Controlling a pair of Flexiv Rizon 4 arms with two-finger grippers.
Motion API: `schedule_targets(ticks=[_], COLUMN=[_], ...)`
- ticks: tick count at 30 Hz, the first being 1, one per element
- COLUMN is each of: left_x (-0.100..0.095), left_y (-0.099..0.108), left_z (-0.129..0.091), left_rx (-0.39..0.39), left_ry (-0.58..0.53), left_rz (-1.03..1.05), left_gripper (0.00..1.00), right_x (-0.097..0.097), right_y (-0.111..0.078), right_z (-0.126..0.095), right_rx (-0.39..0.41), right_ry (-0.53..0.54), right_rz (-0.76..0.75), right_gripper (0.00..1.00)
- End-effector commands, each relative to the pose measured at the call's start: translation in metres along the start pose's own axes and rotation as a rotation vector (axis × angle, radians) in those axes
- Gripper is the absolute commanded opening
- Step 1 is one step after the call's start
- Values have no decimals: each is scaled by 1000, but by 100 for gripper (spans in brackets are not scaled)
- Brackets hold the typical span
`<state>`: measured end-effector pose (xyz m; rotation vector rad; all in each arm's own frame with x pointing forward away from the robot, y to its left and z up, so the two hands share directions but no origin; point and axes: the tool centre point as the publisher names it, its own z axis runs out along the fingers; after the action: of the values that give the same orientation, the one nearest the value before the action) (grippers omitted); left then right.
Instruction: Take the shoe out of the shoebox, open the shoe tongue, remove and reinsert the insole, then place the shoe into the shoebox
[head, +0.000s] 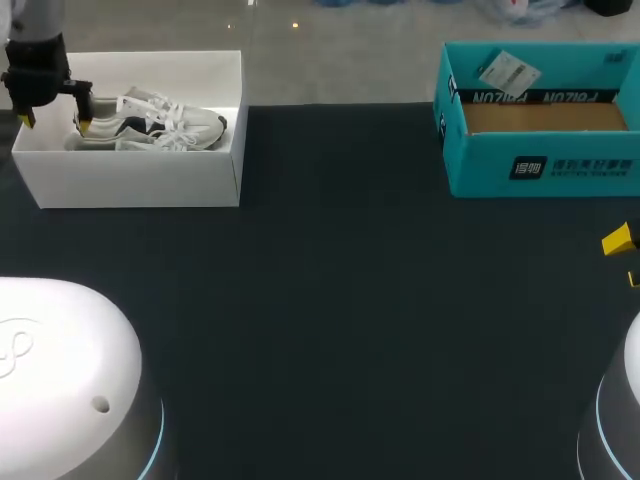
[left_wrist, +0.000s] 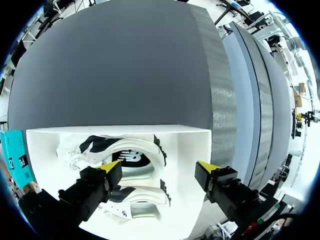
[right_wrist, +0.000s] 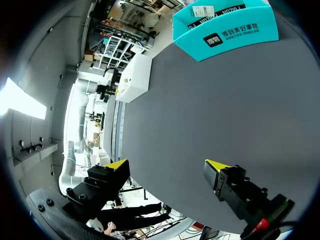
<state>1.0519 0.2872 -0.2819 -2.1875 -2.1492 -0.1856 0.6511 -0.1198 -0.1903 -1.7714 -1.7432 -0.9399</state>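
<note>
Boxes: two on the dark tabletop (head: 330, 300). There's a white shoebox (head: 140, 180) at the far left and a teal box (head: 540, 165) at the far right, well apart.
Shoes: two, a white pair with dark patches, both lying in the white shoebox. One shoe (head: 178, 118) is toward the back wall and the other shoe (head: 140, 142) is right beside it, pretty much touching.
Teal box: open top, brown cardboard floor showing inside, and one white tag (head: 508, 72) up against its back wall.
Grippers: two, both with yellow tips.
Left gripper (head: 55, 122): hangs over the left end of the white shoebox. Its fingers are spread wide with nothing pinched. From the wrist camera, one finger sits over the shoes and the other over the box's end wall.
Right gripper (right_wrist: 167, 165): down by the right edge of the tabletop, on the near side of the teal box. Fingers are wide apart here too, with just bare tabletop ahead of them.
</note>
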Motion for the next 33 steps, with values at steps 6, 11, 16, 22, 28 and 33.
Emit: schedule_targets(ticks=[6, 11, 16, 22, 28, 33], left_x=[4, 10, 8, 8, 8, 6], left_y=[16, 18, 20, 26, 29, 31], left_z=[25, 39, 48, 55, 70, 80], left_rx=[27, 52, 58, 67, 76, 81], left_ry=[-6, -11, -1, -16, -30, -38], left_rz=[32, 43, 102, 121, 127, 136], left_gripper=[51, 48, 53, 50, 51, 54], right_x=[0, 0, 0, 0, 0, 0], right_y=[-2, -2, -2, -2, -2, -2], right_z=[0, 0, 0, 0, 0, 0], right_rx=[-2, -2, -2, -2, -2, -2], right_ry=[-2, -2, -2, -2, -2, -2], right_rz=[0, 0, 0, 0, 0, 0], right_gripper=[100, 100, 100, 100, 100, 100])
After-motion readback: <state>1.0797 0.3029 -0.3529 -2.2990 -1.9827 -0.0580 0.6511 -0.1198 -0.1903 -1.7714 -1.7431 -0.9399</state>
